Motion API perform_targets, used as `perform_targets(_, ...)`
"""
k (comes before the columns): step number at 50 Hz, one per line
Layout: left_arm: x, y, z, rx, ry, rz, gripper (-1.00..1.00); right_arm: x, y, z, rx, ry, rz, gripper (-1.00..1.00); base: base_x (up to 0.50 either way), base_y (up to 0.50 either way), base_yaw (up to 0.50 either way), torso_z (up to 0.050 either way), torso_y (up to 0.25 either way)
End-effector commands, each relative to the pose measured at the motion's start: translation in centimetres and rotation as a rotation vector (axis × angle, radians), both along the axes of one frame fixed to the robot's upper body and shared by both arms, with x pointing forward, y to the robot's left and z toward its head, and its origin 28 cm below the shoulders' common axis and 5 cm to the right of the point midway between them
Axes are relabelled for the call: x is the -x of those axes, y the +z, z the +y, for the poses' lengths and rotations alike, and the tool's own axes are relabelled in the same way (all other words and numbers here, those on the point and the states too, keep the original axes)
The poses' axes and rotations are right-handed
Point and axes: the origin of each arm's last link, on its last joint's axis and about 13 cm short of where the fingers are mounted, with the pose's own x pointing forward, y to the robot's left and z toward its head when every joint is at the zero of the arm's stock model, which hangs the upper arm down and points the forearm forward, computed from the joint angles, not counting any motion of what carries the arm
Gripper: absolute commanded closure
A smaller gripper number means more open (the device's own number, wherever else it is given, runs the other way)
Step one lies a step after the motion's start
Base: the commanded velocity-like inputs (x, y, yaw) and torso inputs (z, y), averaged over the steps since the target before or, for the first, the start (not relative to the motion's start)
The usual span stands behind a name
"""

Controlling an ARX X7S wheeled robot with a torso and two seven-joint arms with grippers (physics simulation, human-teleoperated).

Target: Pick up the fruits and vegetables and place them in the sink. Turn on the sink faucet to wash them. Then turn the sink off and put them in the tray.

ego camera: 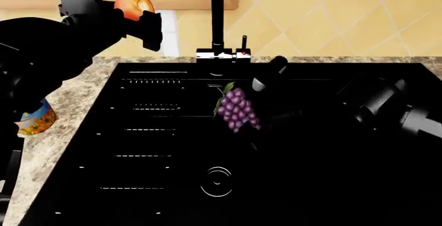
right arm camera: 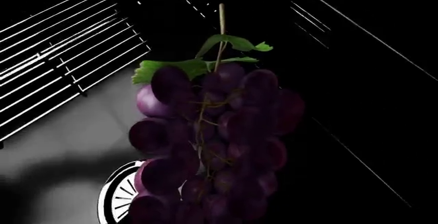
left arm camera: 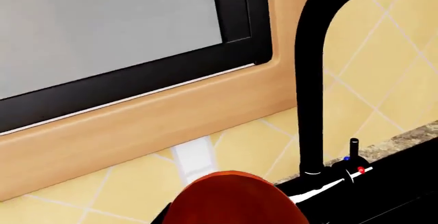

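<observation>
Uneven, high-contrast simulator light, sharp throughout with no blur or edge distortion. The glossy black sink (ego camera: 138, 184) swallows detail; only its ridges and drain glint white. The right arm merges into that black. In the right wrist view the grape bunch (right arm camera: 212, 142) looks dim above a grey reflection.

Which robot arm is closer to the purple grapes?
Right. The right end effector is at the grape bunch over the sink; the left end effector is up by the wall, holding the orange-red fruit.
</observation>
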Motion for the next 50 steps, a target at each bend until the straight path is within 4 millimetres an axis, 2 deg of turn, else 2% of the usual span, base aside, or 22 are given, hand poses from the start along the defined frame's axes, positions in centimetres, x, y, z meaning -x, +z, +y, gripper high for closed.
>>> perform_targets(1, -0.2, 0.3, 0.0, 0.01, 0.003, -0.005, 1.0, 2.6, 4.5, -0.4, -0.133, -0.084, -0.119, 1.0, 0.0, 0.0, 0.0, -0.004, 0.25)
perform_targets(6, -0.4, 0.4, 0.2, 0.013, 0.012, -0.009, 1.0, 3.7, 7.7, -0.8, -0.256, -0.177, -0.191, 1.0, 0.0, 0.0, 0.0, -0.001, 0.05)
perform_targets(13, -0.5, 0.4, 0.3, 0.015, 0.016, -0.014, 1.0, 5.0, 9.7, -1.3, -0.269, -0.22, -0.264, 1.0, 0.0, 0.0, 0.0, 0.0, 0.0)
perform_targets(25, -0.2, 0.6, 0.9, 0.017, 0.047, -0.027, 1.0, 7.0, 10.9, -1.8, -0.237, -0.241, -0.335, 1.0, -0.48, -0.01, 0.0, 0.0, 0.0)
perform_targets(34, 0.7, 0.3, 0.2, 0.03, 0.044, -0.047, 1.0, 8.7, 11.0, -2.8, -0.248, -0.282, -0.439, 1.0, -0.43, -0.36, 0.0, 0.0, 0.0)
perform_targets(50, 1.5, 0.3, -0.8, 0.021, 0.019, -0.062, 1.0, 9.0, 11.2, -3.2, -0.286, -0.327, -0.523, 1.0, -0.31, -0.47, 0.0, 0.0, 0.0)
